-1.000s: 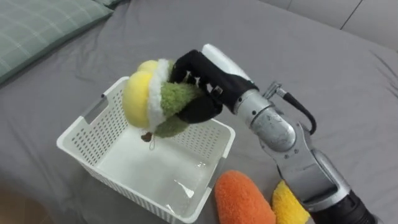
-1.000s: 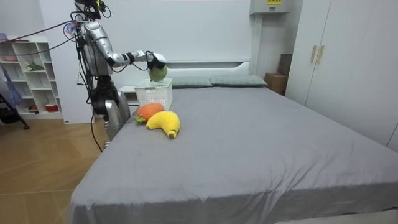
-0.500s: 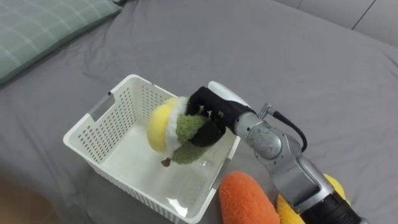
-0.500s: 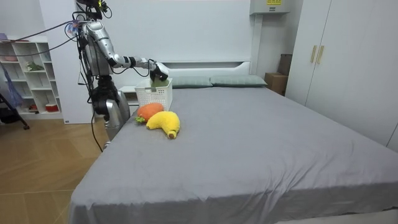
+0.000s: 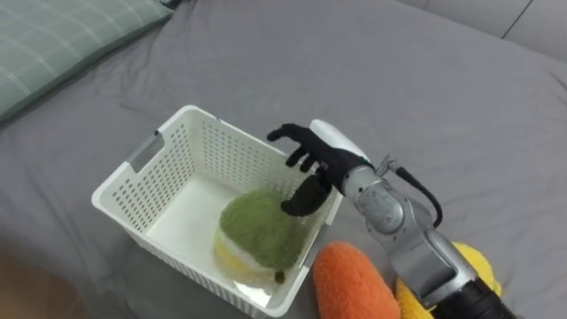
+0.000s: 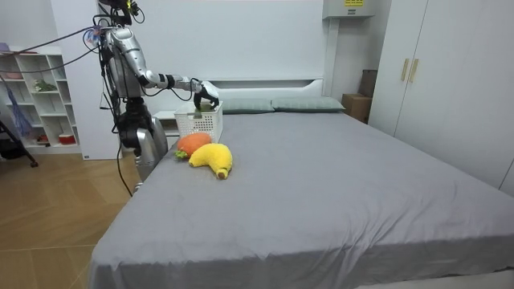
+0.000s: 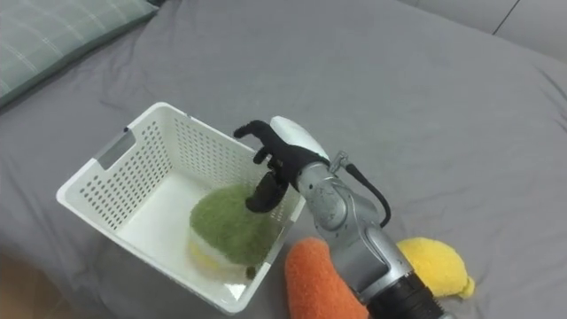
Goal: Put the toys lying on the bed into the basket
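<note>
A green and yellow plush toy (image 5: pixel 255 236) (image 7: pixel 227 227) lies inside the white slatted basket (image 5: pixel 133 173) (image 7: pixel 102 164) (image 6: pixel 198 123) on the grey bed. My right hand (image 5: pixel 312 165) (image 7: pixel 275 158) hovers over the basket's right rim with its fingers spread open and nothing in them. Just right of the basket lie an orange plush toy (image 5: pixel 350 283) (image 7: pixel 314 279) (image 6: pixel 192 143) and a yellow plush toy (image 5: pixel 474 264) (image 7: pixel 434 264) (image 6: pixel 213 156), partly hidden by my right forearm. In the room view I stand at the bed's corner, right arm stretched over the basket.
A green checked pillow (image 5: pixel 62 40) (image 7: pixel 53 31) lies at the upper left. The grey bedsheet (image 5: pixel 399 80) spreads open to the right and beyond. In the room view, a white shelf (image 6: pixel 36 100) stands behind me and wardrobes (image 6: pixel 450 72) at the room view's right.
My right hand lowered the green and yellow toy into the basket, then opened and let it go. The toy now rests on the basket's floor.
</note>
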{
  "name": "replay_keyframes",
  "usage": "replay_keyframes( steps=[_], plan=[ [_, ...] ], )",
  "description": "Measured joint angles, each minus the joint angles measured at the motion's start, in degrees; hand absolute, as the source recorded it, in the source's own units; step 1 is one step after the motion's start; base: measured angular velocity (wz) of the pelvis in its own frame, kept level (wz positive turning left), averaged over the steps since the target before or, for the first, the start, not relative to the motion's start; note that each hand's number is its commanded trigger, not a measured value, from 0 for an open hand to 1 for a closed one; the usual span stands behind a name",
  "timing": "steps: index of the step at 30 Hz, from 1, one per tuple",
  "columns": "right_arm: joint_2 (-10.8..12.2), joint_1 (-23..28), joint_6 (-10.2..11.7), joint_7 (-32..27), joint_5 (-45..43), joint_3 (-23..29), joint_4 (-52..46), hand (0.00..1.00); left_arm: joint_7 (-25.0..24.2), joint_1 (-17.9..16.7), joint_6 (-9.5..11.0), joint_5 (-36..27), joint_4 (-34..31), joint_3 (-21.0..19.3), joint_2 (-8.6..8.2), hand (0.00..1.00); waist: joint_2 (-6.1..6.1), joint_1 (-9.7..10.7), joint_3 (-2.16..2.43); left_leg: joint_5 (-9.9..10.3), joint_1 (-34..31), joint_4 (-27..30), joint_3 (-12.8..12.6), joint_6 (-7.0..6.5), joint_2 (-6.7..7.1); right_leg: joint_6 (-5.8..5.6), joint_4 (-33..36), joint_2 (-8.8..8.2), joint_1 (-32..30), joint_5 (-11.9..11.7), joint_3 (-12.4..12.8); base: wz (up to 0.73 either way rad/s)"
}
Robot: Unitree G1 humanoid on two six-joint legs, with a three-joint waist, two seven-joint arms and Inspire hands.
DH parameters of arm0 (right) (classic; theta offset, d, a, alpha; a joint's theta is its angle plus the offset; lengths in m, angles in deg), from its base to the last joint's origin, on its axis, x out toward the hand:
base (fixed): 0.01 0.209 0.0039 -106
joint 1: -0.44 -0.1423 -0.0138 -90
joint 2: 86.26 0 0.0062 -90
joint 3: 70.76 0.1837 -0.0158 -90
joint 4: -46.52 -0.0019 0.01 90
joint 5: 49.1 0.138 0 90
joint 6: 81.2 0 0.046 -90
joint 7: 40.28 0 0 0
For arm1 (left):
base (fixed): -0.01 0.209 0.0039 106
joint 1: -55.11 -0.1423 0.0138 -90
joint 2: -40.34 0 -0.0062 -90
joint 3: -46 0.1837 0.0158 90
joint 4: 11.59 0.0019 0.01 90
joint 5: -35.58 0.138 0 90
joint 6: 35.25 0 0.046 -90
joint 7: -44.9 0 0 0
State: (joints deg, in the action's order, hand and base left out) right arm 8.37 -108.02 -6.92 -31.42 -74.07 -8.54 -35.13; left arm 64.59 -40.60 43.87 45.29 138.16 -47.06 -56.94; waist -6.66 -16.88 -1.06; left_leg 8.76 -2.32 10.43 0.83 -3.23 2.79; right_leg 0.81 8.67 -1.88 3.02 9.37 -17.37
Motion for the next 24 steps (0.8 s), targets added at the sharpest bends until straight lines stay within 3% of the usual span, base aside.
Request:
replay_keyframes(
  steps=[5, 8, 16, 20, 24],
  plan=[
    [-0.08, 0.00, 0.83, -0.35, 0.04, 0.01, 0.26, 0.00, 0.00, 0.00, 0.03, 0.00, -0.01, 0.00, 0.00, 0.00, 0.50, 0.04, -0.30, 0.00, -0.02, -0.01, 0.00, 0.00, -0.01, 0.00, 0.00, 0.00, -0.02, 0.00, 0.01, 0.00],
    [-0.09, 0.00, 0.87, -0.75, 0.05, 0.01, 0.25, 0.00, 0.00, 0.01, 0.03, 0.00, -0.01, -0.02, -0.02, 0.00, 0.52, 0.04, -0.26, 0.00, -0.05, -0.03, 0.00, 0.00, -0.01, 0.00, -0.02, -0.01, -0.09, 0.00, 0.01, 0.00],
    [0.08, 0.06, 2.06, -2.38, 2.31, 2.78, 0.24, 0.00, -0.24, -0.08, 0.18, 0.13, -0.03, -0.18, -0.23, 0.00, 0.79, 0.85, 0.23, -0.03, 0.11, 0.00, -0.35, -0.04, -0.06, -0.01, 0.02, -0.07, -0.02, -0.01, 0.02, 0.00],
    [0.06, 3.45, 3.53, -3.52, 5.42, 6.62, -0.19, 0.00, -0.11, -0.61, 1.32, 0.04, -0.04, -0.27, -0.33, 0.00, 1.06, 1.16, 0.40, -0.08, 0.94, -0.01, -0.54, -0.09, -0.06, -0.02, 0.02, -0.13, 0.56, -0.01, 0.26, 0.00],
    [-0.01, 6.38, 4.22, -6.08, 6.80, 11.05, -0.54, 0.00, -0.08, -1.33, 1.51, 0.00, -0.04, -1.28, -0.33, 0.00, 1.44, 3.59, 0.58, -0.07, 0.92, -0.01, -0.60, -0.09, -0.07, -0.03, 0.09, -0.26, 0.56, -0.02, 0.32, 0.00]
  ],
)
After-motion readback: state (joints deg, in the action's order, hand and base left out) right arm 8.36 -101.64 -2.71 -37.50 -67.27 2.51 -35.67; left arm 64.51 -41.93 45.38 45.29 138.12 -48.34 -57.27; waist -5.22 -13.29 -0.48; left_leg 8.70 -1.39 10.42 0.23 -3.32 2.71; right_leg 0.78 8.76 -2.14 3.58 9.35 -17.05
